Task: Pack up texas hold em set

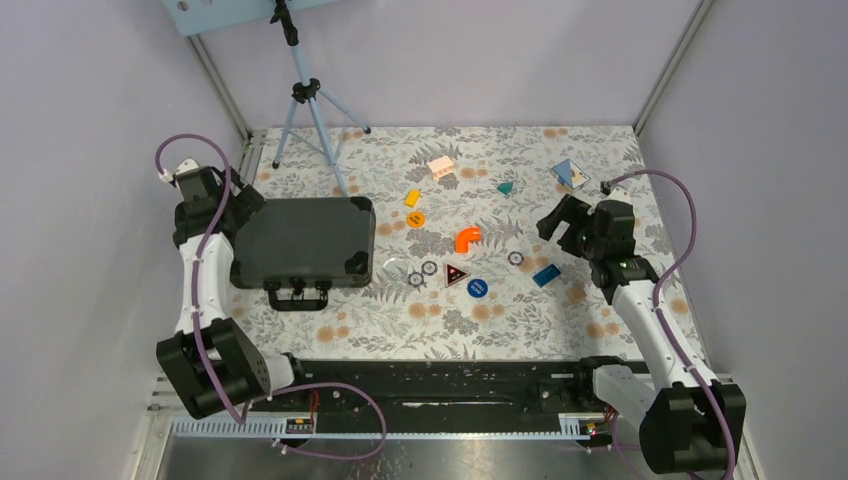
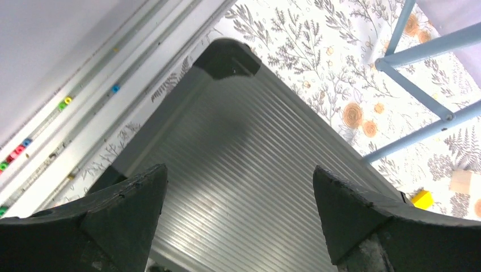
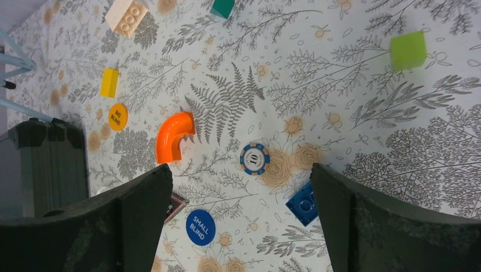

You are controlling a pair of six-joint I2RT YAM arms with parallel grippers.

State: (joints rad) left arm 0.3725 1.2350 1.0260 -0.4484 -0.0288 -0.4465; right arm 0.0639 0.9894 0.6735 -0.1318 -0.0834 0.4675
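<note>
The black briefcase (image 1: 305, 240) lies shut and flat on the left side of the counter (image 1: 610, 150), its handle (image 1: 297, 297) turned toward the arms' bases. The left jaws hang just above its far-left corner, spread wide with nothing in them. From the wrist I see the ribbed lid between the two fingers (image 2: 127, 198). The right jaws are just as wide and just as empty, held above the right half of the counter, well apart from the case. Below them lies a loose poker chip marked 10 (image 3: 254, 158), with a blue small-blind disc (image 3: 200, 227) nearer the case and an orange big-blind disc (image 3: 117, 117) farther back. An orange curved block (image 3: 173, 135) sits between those discs, and a blue brick (image 3: 306, 204) lies near the chip. Two small round pieces (image 1: 430, 267), too small to make out, rest near the case's near-right corner.
</note>
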